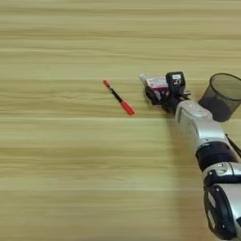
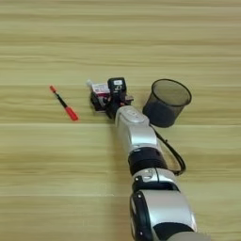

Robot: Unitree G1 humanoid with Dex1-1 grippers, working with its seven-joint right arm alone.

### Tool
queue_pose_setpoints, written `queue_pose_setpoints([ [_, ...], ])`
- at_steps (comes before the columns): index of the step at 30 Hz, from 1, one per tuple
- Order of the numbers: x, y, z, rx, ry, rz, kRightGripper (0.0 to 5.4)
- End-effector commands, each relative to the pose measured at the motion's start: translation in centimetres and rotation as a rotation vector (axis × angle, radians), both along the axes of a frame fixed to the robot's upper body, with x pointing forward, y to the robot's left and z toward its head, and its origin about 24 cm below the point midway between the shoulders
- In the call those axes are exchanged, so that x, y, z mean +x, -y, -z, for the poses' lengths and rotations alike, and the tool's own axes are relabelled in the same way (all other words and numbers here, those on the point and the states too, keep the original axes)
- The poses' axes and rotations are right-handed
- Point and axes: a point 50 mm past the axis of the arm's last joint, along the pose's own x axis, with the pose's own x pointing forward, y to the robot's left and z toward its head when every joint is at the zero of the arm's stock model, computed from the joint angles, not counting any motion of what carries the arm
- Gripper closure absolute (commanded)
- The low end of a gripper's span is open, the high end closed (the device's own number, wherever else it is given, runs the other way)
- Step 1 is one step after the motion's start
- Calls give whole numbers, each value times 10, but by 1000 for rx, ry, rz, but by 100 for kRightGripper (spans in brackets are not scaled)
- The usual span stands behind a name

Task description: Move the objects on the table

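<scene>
My right gripper (image 1: 163, 89) (image 2: 106, 92) reaches in from the bottom right on its silver forearm, to the middle right of the table (image 1: 66, 155). Its two black fingers stand on either side of a small white-and-red box (image 1: 155, 83) (image 2: 100, 88) and are shut on it. The box is tilted, and its white end sticks out to the upper left. A thin black pen with a red cap (image 1: 118, 97) (image 2: 62, 103) lies slantwise on the wood, a short way left of the gripper and apart from it.
A black mesh cup (image 1: 221, 96) (image 2: 167, 102) stands upright just right of the gripper, close beside the forearm. A thin black cable (image 2: 172, 153) runs along the arm. Bare wood stretches to the left, the front and the back.
</scene>
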Motion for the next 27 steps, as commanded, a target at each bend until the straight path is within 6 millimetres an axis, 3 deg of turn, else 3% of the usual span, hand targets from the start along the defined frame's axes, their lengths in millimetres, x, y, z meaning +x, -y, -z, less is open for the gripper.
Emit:
queue_pose_setpoints([
  [1,19,0,-47,-11,182,-14,141],
  [27,5,-24,-45,-40,215,-193,142],
])
